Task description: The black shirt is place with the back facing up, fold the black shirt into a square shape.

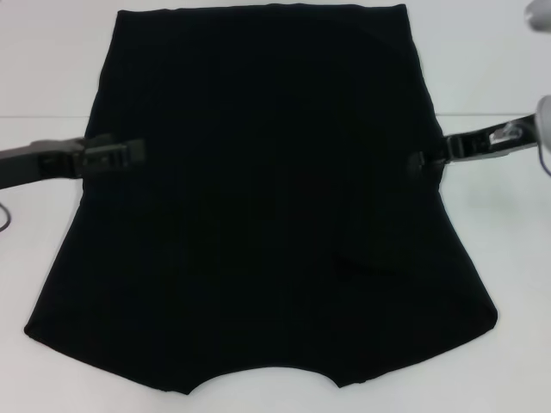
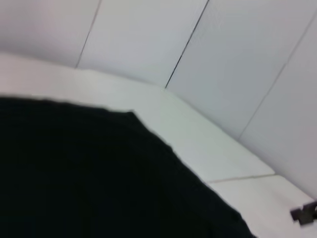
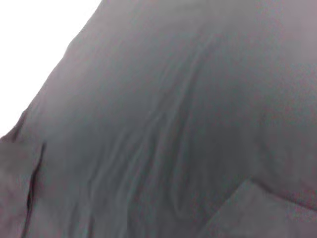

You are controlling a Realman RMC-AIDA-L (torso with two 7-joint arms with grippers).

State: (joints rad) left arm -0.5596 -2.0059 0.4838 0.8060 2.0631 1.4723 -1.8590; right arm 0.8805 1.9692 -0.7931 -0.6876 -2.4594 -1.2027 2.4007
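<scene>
I can't read any text, label, brand or number in my three views. The black shirt point(image 1: 267, 198) shows me only plain dark fabric, with no lettering on the side that faces up.

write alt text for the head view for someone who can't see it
A large plain black soft-fabric shirt lies flat on a white table, its curved neckline nearest the camera. The left gripper meets its left edge and the right gripper its right edge, at mid-height.
</scene>
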